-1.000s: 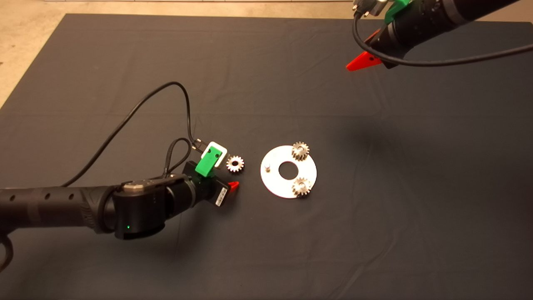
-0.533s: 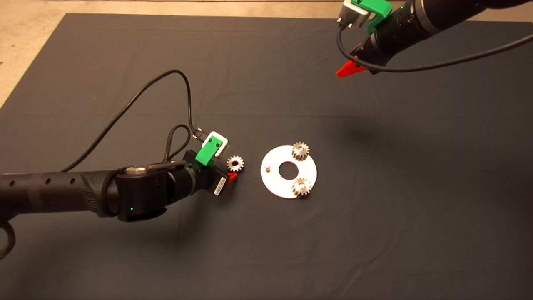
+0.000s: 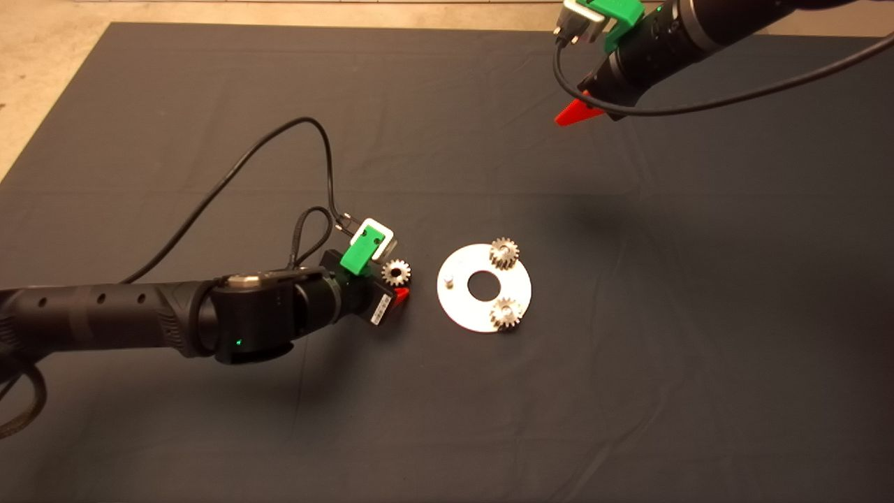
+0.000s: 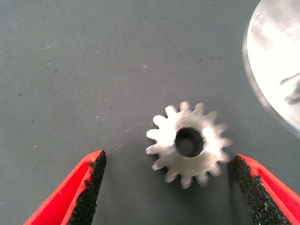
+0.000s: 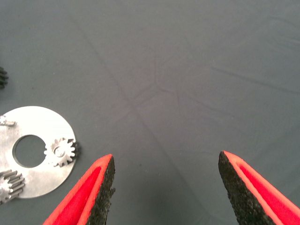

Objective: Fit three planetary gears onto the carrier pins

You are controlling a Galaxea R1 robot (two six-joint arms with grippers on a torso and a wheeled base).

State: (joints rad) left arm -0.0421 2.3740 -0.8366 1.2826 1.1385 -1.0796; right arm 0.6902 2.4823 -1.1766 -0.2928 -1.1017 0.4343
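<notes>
One loose planetary gear (image 3: 396, 271) lies flat on the mat left of the silver disc (image 3: 464, 311). My left gripper (image 3: 395, 281) is open and low over it. In the left wrist view the gear (image 4: 188, 143) lies between the fingers of the left gripper (image 4: 169, 165), close to one pad (image 4: 248, 180), untouched. Two gears (image 3: 503, 253) (image 3: 505, 314) sit on carrier pins. The third pin (image 3: 449, 281) is bare. My right gripper (image 3: 578, 110) is open and empty, high over the mat's back right; its view shows the right gripper (image 5: 166, 165) and the disc (image 5: 42, 126).
The dark mat (image 3: 628, 363) covers the table, with bare floor (image 3: 42, 70) past its back left edge. The left arm's black cable (image 3: 230, 175) loops over the mat behind the gripper.
My left gripper has moved right and its fingers now stand on either side of the loose gear. My right gripper has drifted left at the back. The gears and disc have not moved.
</notes>
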